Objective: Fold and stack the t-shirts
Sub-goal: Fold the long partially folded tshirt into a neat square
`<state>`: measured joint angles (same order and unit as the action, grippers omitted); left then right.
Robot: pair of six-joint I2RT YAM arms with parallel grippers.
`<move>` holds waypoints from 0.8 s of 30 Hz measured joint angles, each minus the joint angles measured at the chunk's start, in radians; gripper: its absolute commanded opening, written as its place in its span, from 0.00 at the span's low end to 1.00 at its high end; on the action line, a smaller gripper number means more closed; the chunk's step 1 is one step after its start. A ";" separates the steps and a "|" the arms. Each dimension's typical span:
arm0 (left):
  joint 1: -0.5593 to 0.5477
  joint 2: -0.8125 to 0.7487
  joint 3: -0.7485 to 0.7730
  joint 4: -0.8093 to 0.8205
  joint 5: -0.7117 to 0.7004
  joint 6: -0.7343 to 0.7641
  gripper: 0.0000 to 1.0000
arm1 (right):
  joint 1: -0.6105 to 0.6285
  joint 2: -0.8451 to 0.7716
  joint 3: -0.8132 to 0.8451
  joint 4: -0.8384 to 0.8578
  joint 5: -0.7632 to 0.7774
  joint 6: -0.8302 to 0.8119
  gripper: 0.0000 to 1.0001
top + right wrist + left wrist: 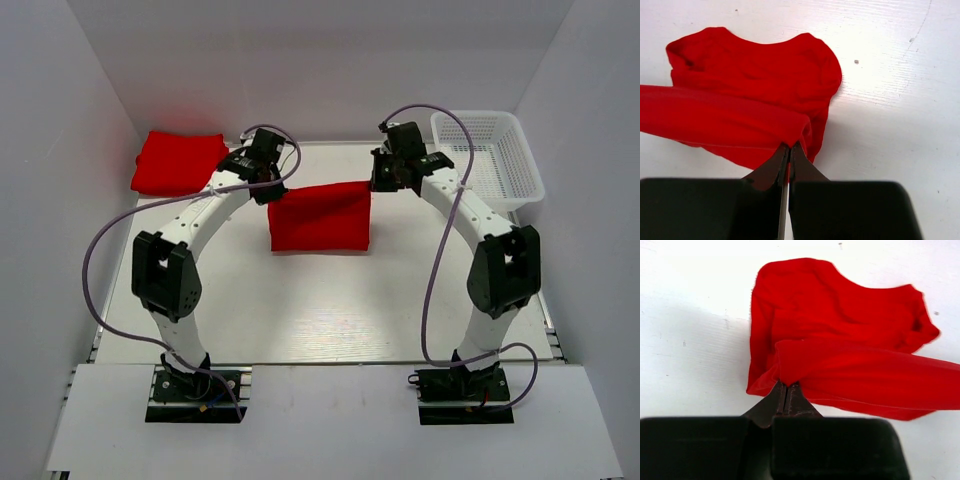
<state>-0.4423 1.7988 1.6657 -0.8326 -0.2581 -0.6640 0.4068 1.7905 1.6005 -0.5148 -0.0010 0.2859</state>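
A bright red t-shirt (320, 217) hangs stretched between my two grippers above the middle of the table, its lower part resting on the surface. My left gripper (272, 192) is shut on its left top corner, seen pinched in the left wrist view (786, 384). My right gripper (374, 185) is shut on its right top corner, seen in the right wrist view (790, 146). The shirt shows in the left wrist view (840, 340) and the right wrist view (750, 95). A second red t-shirt (178, 162) lies folded at the far left.
A white plastic mesh basket (487, 156) stands at the far right of the table (330, 300). White walls close in the left, right and back sides. The arm cables loop out beside both arms.
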 measured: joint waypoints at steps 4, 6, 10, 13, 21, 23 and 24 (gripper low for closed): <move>0.036 0.064 0.044 0.004 0.015 0.019 0.00 | -0.013 0.084 0.072 -0.013 -0.037 -0.008 0.00; 0.051 0.087 0.065 0.022 0.022 0.035 0.00 | -0.021 0.121 0.112 -0.014 -0.055 -0.010 0.00; 0.073 0.127 0.106 0.056 0.038 0.076 0.00 | -0.039 0.185 0.170 -0.011 -0.089 -0.021 0.00; 0.082 0.169 0.142 0.079 0.048 0.110 0.00 | -0.050 0.235 0.221 -0.015 -0.108 -0.033 0.00; 0.101 0.251 0.161 0.137 0.074 0.170 0.00 | -0.074 0.323 0.278 -0.008 -0.161 -0.049 0.00; 0.108 0.263 0.161 0.150 0.082 0.181 0.00 | -0.078 0.346 0.295 -0.007 -0.173 -0.053 0.00; 0.110 0.269 0.165 0.156 0.084 0.186 0.00 | -0.080 0.359 0.305 -0.005 -0.180 -0.055 0.00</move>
<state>-0.3321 2.0678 1.8309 -0.6769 -0.1738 -0.4782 0.3267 2.1494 1.9053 -0.5194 -0.1806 0.2314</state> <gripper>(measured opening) 0.020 0.011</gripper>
